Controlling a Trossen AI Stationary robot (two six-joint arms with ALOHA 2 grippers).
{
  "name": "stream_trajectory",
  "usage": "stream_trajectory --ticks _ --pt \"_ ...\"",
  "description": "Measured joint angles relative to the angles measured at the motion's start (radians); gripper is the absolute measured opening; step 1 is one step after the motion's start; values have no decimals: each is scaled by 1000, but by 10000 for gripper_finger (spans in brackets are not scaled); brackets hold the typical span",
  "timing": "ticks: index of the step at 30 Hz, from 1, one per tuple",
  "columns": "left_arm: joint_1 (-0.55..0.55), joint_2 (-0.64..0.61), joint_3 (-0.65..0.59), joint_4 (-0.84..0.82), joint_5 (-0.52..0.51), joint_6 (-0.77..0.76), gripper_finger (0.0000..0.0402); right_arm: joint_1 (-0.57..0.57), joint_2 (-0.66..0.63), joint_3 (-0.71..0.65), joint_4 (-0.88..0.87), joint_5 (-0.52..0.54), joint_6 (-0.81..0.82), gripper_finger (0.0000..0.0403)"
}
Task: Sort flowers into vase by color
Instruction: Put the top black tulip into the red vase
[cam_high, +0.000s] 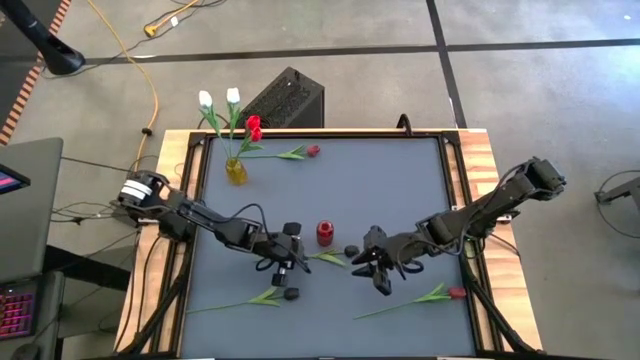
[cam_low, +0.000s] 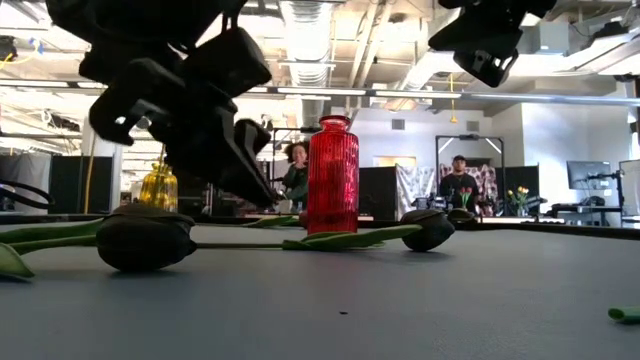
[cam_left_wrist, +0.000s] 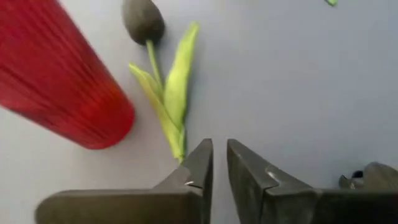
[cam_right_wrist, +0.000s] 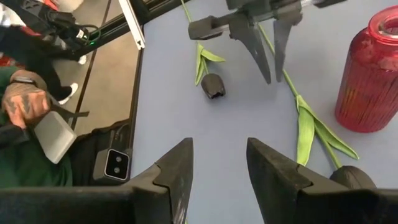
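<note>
A near-black tulip lies on the grey table, its head (cam_high: 351, 250) right of the red vase (cam_high: 324, 233) and its stem and leaves (cam_left_wrist: 168, 93) running toward my left gripper (cam_high: 287, 262). That gripper (cam_left_wrist: 219, 155) hovers just over the stem's middle, its fingers a narrow gap apart with only table showing between them. My right gripper (cam_high: 375, 268) hangs open above the table, right of the head (cam_right_wrist: 351, 177). Another dark tulip (cam_high: 291, 294) lies nearer. Red tulips lie at the far side (cam_high: 312, 151) and near right (cam_high: 457, 293). The yellow vase (cam_high: 236, 170) holds white and red flowers.
A black box (cam_high: 285, 100) stands beyond the table's far edge. A person's hand holding a grey device (cam_right_wrist: 37, 118) shows beside the table. People stand in the room behind (cam_low: 458, 180). Bare grey table lies at the far right (cam_high: 400, 190).
</note>
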Motion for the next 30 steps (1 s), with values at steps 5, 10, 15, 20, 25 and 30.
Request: stream_trajectory --ticks 5,10,15,20,25,30 --pt "1 -3 0 -39 -31 -7 98 0 0 0 -1 0 0 175" --pt "1 -1 -19 -38 -57 -21 140 0 0 0 0 0 0 175" --pt "6 -1 -51 -34 -99 -48 155 0 0 0 1 0 0 175" --pt "8 18 -63 -10 -90 -66 150 -2 0 0 1 0 0 175" --pt "10 76 -62 12 -43 -75 137 -1 0 0 5 -1 0 175" --pt "15 92 -60 3 -47 -84 110 -1 0 0 7 -1 0 175"
